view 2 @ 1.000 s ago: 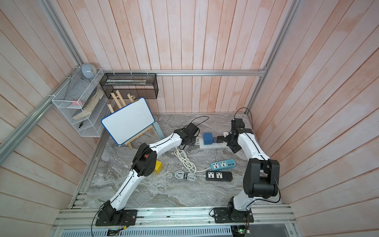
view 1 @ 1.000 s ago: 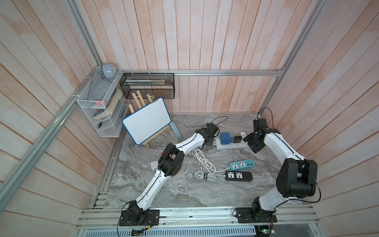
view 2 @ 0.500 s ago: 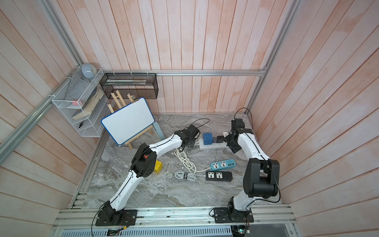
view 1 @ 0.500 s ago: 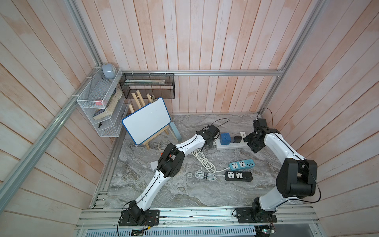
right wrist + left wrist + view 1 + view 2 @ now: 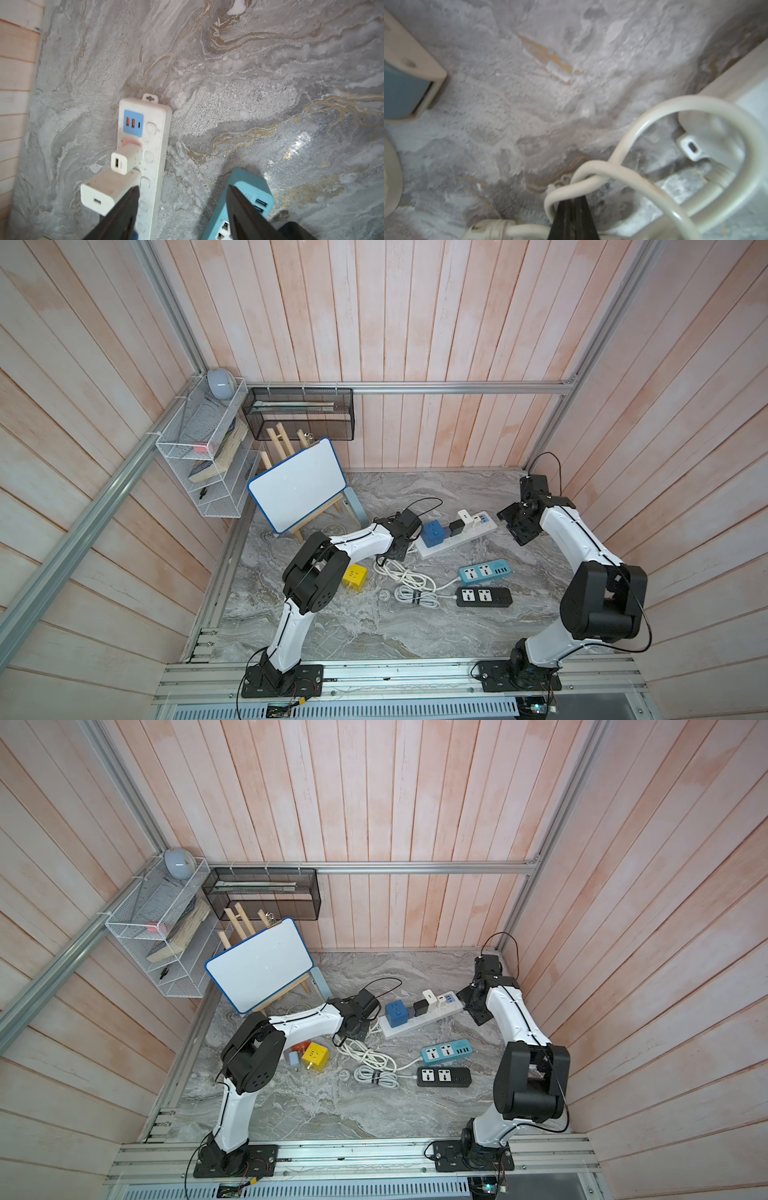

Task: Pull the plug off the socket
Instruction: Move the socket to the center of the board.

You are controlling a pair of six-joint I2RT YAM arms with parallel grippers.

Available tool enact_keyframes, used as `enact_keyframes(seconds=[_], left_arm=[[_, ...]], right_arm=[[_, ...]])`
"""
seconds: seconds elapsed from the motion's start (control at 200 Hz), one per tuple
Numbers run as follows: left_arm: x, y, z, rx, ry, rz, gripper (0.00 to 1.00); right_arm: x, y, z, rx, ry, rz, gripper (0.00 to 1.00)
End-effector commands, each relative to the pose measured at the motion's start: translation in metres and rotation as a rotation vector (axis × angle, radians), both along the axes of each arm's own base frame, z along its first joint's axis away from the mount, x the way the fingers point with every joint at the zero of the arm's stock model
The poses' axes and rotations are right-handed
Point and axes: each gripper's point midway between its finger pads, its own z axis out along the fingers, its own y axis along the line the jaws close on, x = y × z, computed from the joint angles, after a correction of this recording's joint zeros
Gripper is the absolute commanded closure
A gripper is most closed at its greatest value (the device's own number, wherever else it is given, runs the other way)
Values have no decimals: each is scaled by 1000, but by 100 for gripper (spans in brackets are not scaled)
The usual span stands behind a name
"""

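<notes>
Now: square white USB charger plug (image 5: 104, 193) sits in the long white plastic power strip (image 5: 158, 133), next to a smaller white charger (image 5: 124, 159). My right gripper (image 5: 182, 187) is spread apart and empty, both fingers still well short of the plug. My left gripper (image 5: 574, 199) is pressed together, with a looped white cord (image 5: 695, 108) crossing its tips.

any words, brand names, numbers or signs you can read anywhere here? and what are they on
No text can be read in any view.
whiteboard: blank.
white power strip: no print shows in the right wrist view.
small white charger and large white charger: plain, no print shows.
teal power strip and black power strip: any marks are too small to read.
</notes>
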Motion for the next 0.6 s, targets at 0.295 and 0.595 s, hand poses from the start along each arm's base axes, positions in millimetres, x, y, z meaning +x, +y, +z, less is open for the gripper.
enact_keyframes(seconds=[0.295,0.595], left_arm=[[3,51,15,51,-53,68,100],[9,48,29,22,-65,76,83]], right_arm=[[22,20,-23,210,122,-102,12],[41,69,-70,449,260,-147,10]])
